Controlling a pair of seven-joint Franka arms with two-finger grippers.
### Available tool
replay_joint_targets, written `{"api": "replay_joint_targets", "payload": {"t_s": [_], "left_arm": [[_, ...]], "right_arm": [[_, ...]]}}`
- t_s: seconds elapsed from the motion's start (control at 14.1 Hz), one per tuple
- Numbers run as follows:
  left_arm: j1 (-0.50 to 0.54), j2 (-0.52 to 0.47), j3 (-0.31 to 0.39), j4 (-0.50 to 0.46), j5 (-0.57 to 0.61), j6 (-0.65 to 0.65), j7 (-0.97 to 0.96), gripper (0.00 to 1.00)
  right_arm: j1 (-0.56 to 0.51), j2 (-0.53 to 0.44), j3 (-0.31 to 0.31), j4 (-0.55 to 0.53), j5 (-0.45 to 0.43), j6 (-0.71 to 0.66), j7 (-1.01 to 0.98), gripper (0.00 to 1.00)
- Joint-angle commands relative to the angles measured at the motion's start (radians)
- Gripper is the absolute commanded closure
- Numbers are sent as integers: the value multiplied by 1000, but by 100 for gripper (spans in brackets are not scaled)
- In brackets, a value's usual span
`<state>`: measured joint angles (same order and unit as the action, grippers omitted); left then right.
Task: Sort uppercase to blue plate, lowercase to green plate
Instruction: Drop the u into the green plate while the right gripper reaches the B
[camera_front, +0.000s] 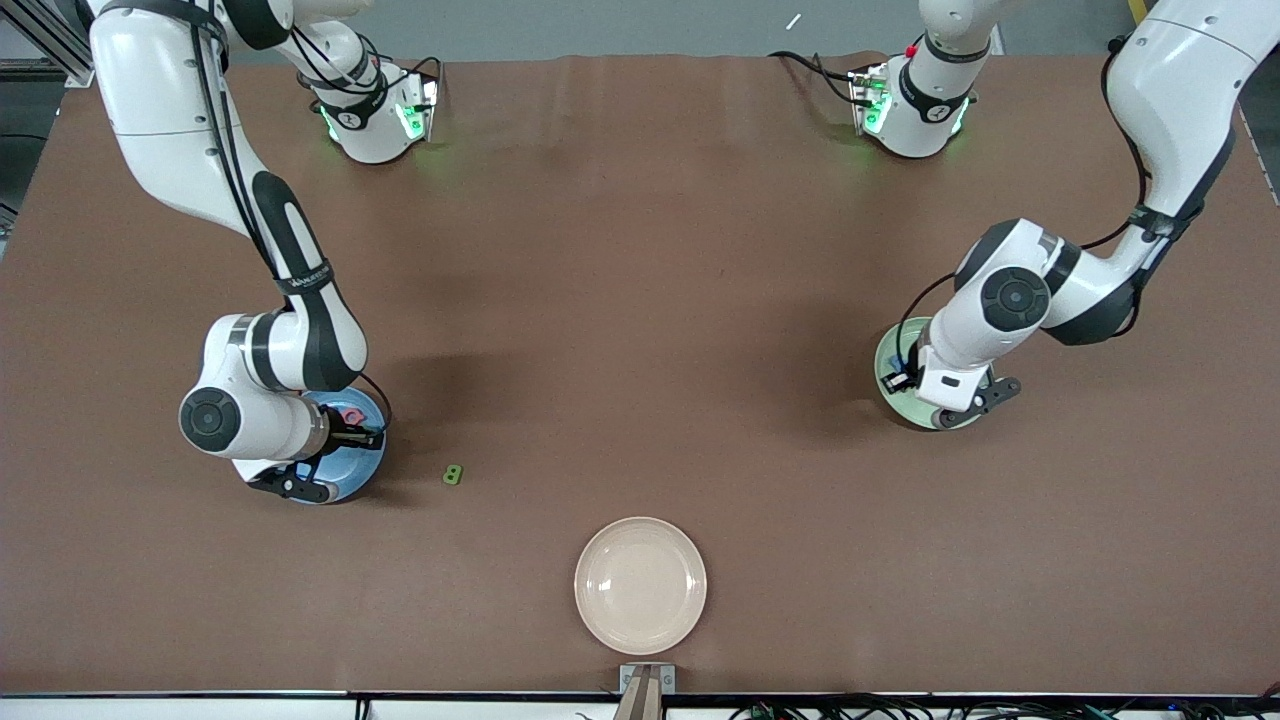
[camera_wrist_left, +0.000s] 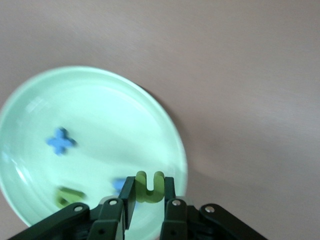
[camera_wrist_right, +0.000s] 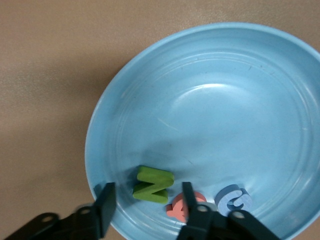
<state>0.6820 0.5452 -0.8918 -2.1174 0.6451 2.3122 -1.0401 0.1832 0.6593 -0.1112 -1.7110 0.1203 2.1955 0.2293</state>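
My left gripper (camera_front: 897, 381) is over the green plate (camera_front: 884, 358) and is shut on the small green u (camera_wrist_left: 149, 187), held just above the plate (camera_wrist_left: 100, 115). In that plate lie the blue x (camera_wrist_left: 61, 141), a blue piece (camera_wrist_left: 119, 184) and a green piece (camera_wrist_left: 69, 195), both partly hidden by the fingers. My right gripper (camera_front: 358, 436) is open over the blue plate (camera_front: 366, 474). In the right wrist view that plate (camera_wrist_right: 225, 110) holds the green N (camera_wrist_right: 153, 184), which lies below the open gripper (camera_wrist_right: 147, 205), the pink-red Q (camera_wrist_right: 181, 209) and the blue G (camera_wrist_right: 233, 198). The green B (camera_front: 453, 474) lies on the table beside the blue plate.
A cream-beige plate (camera_front: 640, 585) sits empty near the table's front edge, nearer to the front camera than both other plates. The brown table (camera_front: 640, 300) stretches between the two arms.
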Motion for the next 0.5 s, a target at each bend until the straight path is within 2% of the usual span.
{"api": "replay_joint_targets", "payload": {"t_s": [0.0,0.43], "left_arm": [[43,-19,-16,-33,59,12,58,86],[79,25,-13,-32,125,25,135,86]], "right_arm": [[-2,-27,12,2,-8,-13,15,0],[68,-20,21,74,12,12,166,0]]}}
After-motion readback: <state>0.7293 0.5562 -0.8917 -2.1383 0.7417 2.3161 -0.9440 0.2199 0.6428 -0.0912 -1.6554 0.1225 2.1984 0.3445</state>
